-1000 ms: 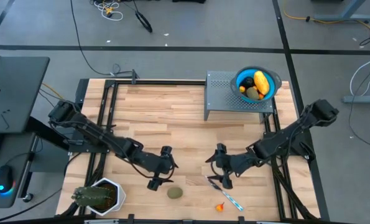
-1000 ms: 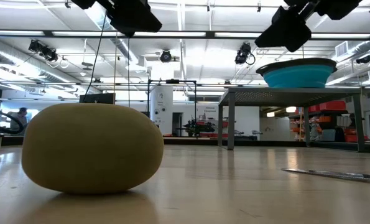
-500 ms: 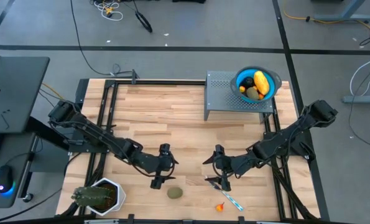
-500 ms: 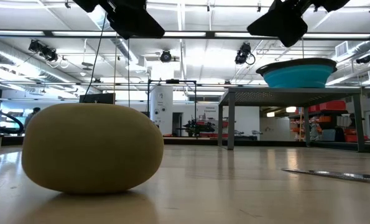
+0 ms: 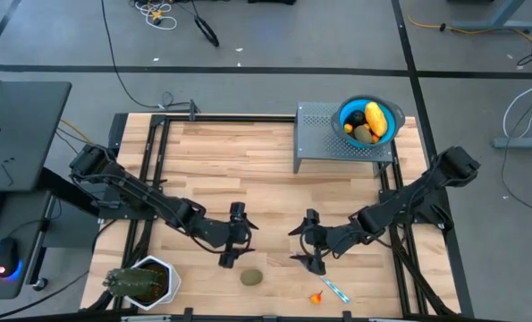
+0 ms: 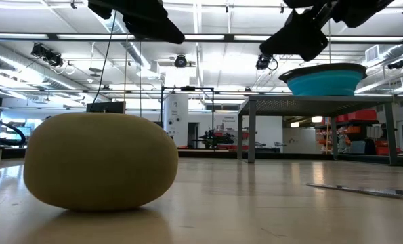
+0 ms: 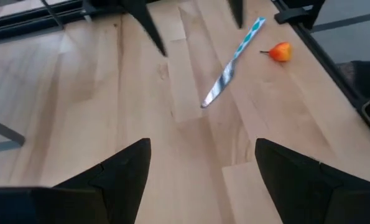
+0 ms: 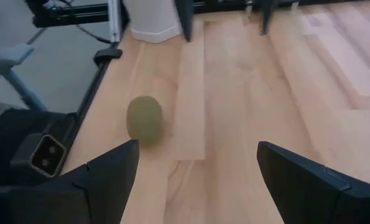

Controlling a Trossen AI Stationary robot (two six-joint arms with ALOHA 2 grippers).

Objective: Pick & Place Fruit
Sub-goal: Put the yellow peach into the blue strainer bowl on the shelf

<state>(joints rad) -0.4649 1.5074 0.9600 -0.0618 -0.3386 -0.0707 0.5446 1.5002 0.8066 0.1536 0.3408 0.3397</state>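
Observation:
One olive-brown fruit (image 5: 252, 278) rests on the wooden table near its near edge; it fills the left of the low view (image 6: 99, 160) and shows in the right wrist view (image 8: 144, 118). A tiny orange-red bit (image 5: 316, 298) lies near the knife (image 5: 335, 290). The yellow oblong fruit (image 5: 375, 118), the black ball (image 5: 357, 117) and another olive fruit (image 5: 362, 134) lie in the blue bowl (image 5: 392, 115). My left gripper (image 5: 240, 237) hovers open just beyond and left of the table fruit. My right gripper (image 5: 299, 243) hovers open to the fruit's right, facing it.
The blue bowl stands on a grey perforated stand (image 5: 319, 136) at the far right. A spiky green plant in a white pot (image 5: 142, 283) sits at the near left corner. The knife (image 7: 231, 65) and the orange bit (image 7: 281, 51) lie near the right gripper. Bare wood spans the middle.
My right gripper has shifted a little toward the table's left, over the knife's blade end. My left gripper has edged slightly toward the far edge. Both stay open. The fruit, the knife and the orange bit have kept still.

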